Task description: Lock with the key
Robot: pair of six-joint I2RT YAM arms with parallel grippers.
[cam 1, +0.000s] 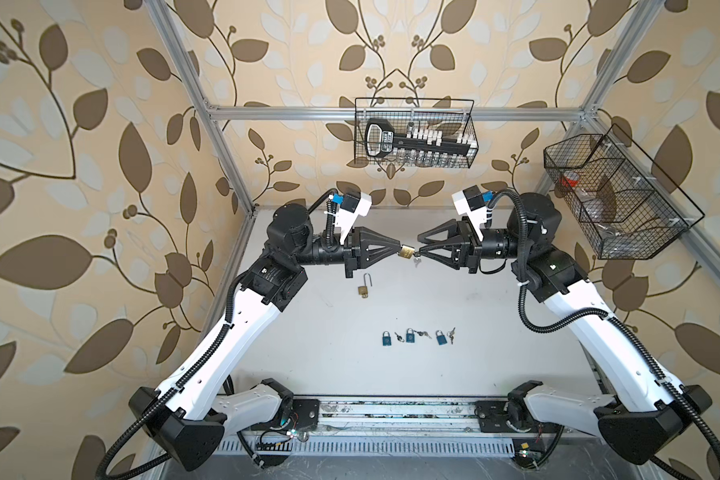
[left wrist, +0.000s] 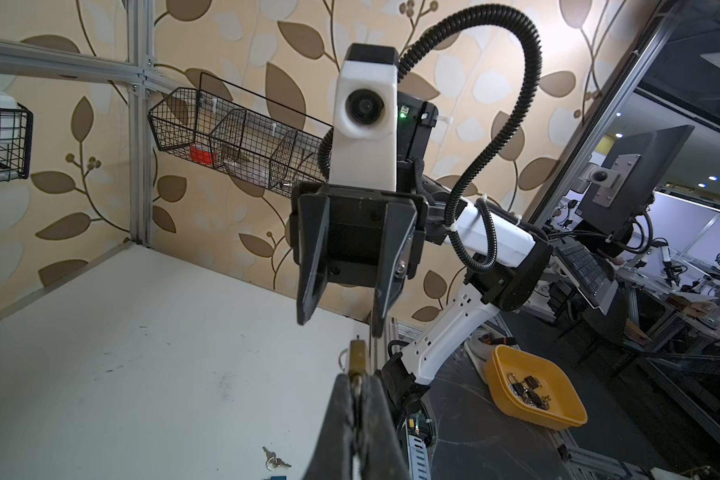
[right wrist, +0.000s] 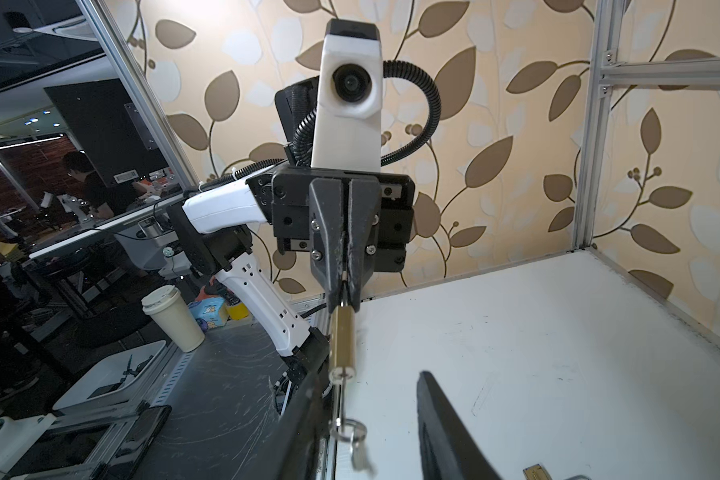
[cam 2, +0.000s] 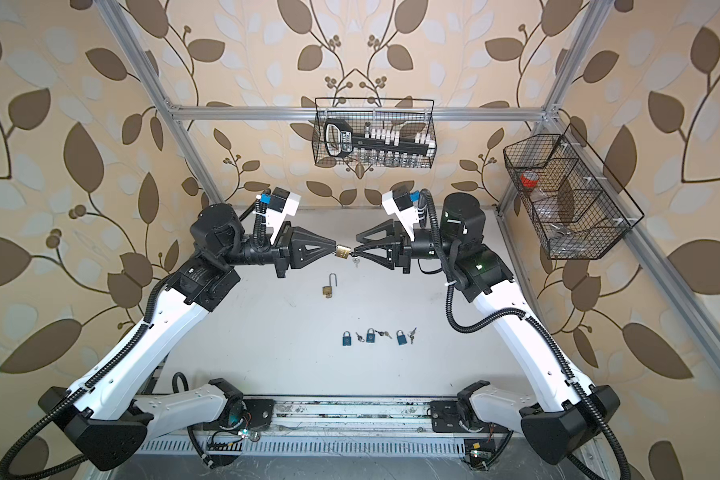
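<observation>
Aloft, left gripper [cam 1: 399,249] clamps the brass padlock [cam 1: 407,252]; right gripper [cam 1: 420,246] stands parted around its key [right wrist: 339,399].

Both top views look down on the whole table [cam 1: 474,332]; wrist views face each other closely.

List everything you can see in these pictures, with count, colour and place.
held padlock: one, brass, mid-air, key in it
open padlock: one, brass, lying on the table
blue padlocks: three, row toward the table's front
keys: three sets, metal, beside the blue padlocks
wire baskets: two, black, back rail and right frame
yellow tray: one, off the table, holding padlocks
paper cup: one, cream, off the table
left arm: jaws shut on the held padlock
right arm: jaws open at the key
</observation>
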